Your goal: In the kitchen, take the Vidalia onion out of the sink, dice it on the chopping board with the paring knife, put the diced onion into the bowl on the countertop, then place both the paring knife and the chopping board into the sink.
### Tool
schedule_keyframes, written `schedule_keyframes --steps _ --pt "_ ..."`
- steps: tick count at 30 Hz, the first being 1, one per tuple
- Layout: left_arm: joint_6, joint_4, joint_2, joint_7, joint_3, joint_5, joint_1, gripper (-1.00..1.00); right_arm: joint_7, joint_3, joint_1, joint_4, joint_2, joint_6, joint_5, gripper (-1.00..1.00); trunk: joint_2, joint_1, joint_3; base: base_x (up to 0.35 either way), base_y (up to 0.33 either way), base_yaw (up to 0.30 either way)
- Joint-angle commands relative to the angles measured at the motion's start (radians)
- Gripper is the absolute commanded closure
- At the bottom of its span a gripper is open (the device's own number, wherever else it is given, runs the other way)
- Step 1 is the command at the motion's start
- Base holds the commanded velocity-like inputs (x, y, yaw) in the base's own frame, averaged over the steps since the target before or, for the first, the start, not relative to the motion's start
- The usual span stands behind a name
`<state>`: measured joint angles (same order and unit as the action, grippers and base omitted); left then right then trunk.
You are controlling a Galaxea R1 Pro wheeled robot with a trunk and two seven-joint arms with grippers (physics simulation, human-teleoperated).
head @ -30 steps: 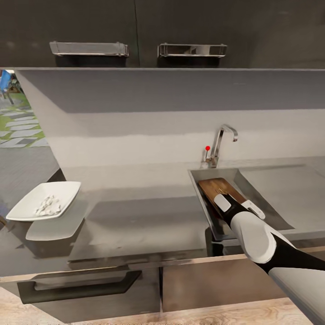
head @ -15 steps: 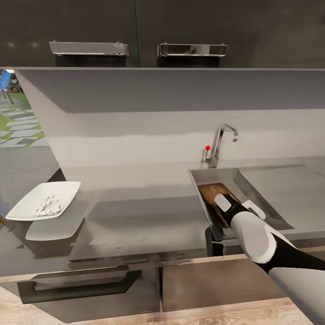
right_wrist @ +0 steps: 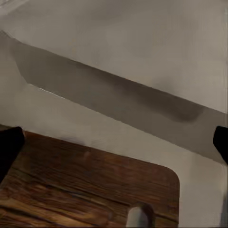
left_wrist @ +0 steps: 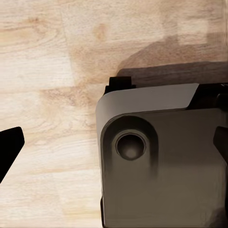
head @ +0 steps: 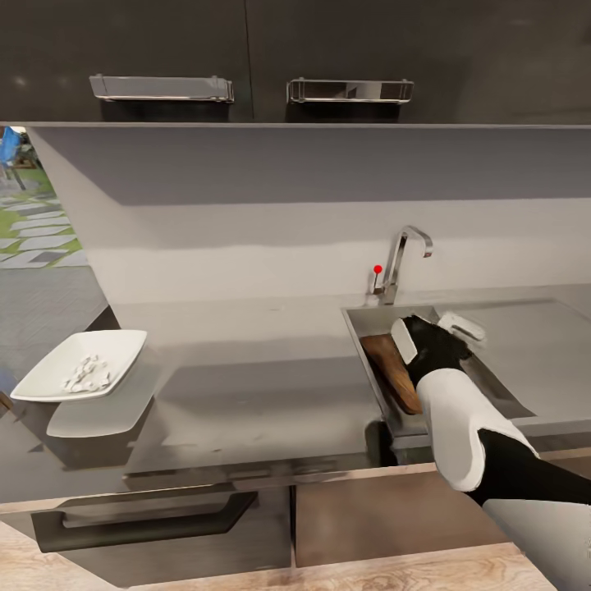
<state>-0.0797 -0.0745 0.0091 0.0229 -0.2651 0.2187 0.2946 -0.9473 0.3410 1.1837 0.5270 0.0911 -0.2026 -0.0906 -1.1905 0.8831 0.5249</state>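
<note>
The brown chopping board (head: 391, 371) lies tilted in the sink (head: 368, 349), against the basin's left wall; its rounded corner (right_wrist: 95, 190) shows close up in the right wrist view. My right gripper (head: 433, 335) hovers above the board, open and holding nothing, its fingertips (right_wrist: 9, 148) far apart. The white bowl (head: 49, 379) sits at the left end of the countertop (head: 254, 386) with pale diced onion (head: 86, 373) in it. The paring knife is hidden. My left gripper (left_wrist: 114, 145) hangs open over the wooden floor beside the robot's base.
The chrome faucet (head: 404, 261) with its red knob (head: 377, 268) stands behind the basin. The drainboard (head: 533, 345) stretches to the right. Dark wall cabinets (head: 246, 57) with two metal racks hang overhead. A drawer with a black handle (head: 139, 517) sits below the counter.
My right gripper let go of the chopping board and rose toward the back of the sink. The board slid lower into the basin.
</note>
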Motion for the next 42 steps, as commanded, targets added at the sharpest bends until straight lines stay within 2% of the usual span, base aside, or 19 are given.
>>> schedule_keyframes --steps 1,4,5,7,8,9,10,13,15,18,20,24,27,31,42 --pt "-0.007 -0.003 -0.003 0.000 -0.008 0.008 0.001 -1.00 0.038 -0.015 0.001 0.036 0.005 -0.065 0.001 -1.00 -0.001 0.000 0.001 0.000 0.000 0.000" --pt "-0.009 -0.002 -0.006 0.001 -0.008 0.010 0.001 -1.00 0.219 -0.037 0.000 0.086 0.005 -0.208 0.002 -1.00 -0.001 0.000 0.001 0.000 0.000 0.000" --pt "-0.009 -0.001 -0.007 0.001 -0.008 0.011 0.001 -1.00 0.339 -0.041 0.000 0.096 0.002 -0.263 0.004 -1.00 -0.001 0.000 0.001 0.000 0.000 0.000" --pt "-0.009 -0.001 -0.007 0.002 -0.008 0.012 0.001 -1.00 0.506 -0.043 0.000 0.099 -0.004 -0.312 0.011 -1.00 -0.001 0.000 0.001 0.000 0.000 0.000" --pt "-0.009 -0.001 -0.006 0.002 -0.008 0.013 0.001 -1.00 0.658 -0.044 0.000 0.092 -0.019 -0.333 0.031 -1.00 -0.001 0.000 0.001 0.000 0.000 0.000" --pt "-0.010 0.000 -0.006 0.002 -0.008 0.013 0.001 -1.00 0.726 -0.045 0.000 0.088 -0.033 -0.339 0.049 -1.00 -0.001 0.000 0.001 0.000 0.000 0.000" --pt "-0.013 0.000 -0.006 0.002 -0.008 0.013 0.001 -1.00 0.818 -0.045 -0.002 0.078 -0.055 -0.343 0.083 -1.00 -0.001 0.000 0.001 0.000 0.000 0.000" --pt "-0.029 -0.001 -0.007 0.001 -0.008 0.013 0.001 -1.00 0.981 -0.045 -0.004 0.061 -0.120 -0.348 0.131 -1.00 -0.001 0.000 0.001 0.000 0.000 0.000" --pt "-0.036 0.000 -0.011 0.001 -0.008 0.013 0.001 -1.00 1.127 -0.045 -0.009 0.025 -0.204 -0.349 0.146 -1.00 -0.001 0.000 0.001 -0.003 0.000 0.000" --pt "-0.042 0.000 -0.013 0.001 -0.008 0.013 0.001 -1.00 1.264 -0.045 -0.015 -0.005 -0.275 -0.348 0.165 -1.00 -0.001 0.000 0.001 -0.063 0.000 0.000" --pt "-0.047 -0.001 -0.013 0.002 -0.008 0.013 0.001 -1.00 1.340 -0.045 -0.016 -0.010 -0.305 -0.348 0.193 -1.00 -0.001 0.000 0.001 -0.180 0.000 0.000" --pt "-0.049 -0.003 -0.012 0.002 -0.008 0.017 0.001 -1.00 1.380 -0.046 -0.017 -0.017 -0.314 -0.346 0.299 -1.00 -0.001 0.000 0.001 -0.301 0.000 0.000" --pt "-0.049 -0.004 -0.012 0.002 -0.008 0.020 0.001 -1.00 1.388 -0.047 -0.016 -0.022 -0.309 -0.344 0.342 -1.00 -0.001 0.000 0.001 -0.329 0.000 0.000" --pt "-0.049 -0.004 -0.012 0.002 -0.008 0.020 0.001 -1.00 1.389 -0.047 -0.017 -0.025 -0.288 -0.342 0.353 -1.00 -0.001 0.000 0.001 -0.337 0.000 0.000" --pt "-0.050 -0.004 -0.013 0.002 -0.008 0.020 0.001 -1.00 1.454 -0.046 -0.017 -0.022 -0.283 -0.339 0.355 -1.00 -0.001 0.000 0.001 -0.339 0.000 0.000"
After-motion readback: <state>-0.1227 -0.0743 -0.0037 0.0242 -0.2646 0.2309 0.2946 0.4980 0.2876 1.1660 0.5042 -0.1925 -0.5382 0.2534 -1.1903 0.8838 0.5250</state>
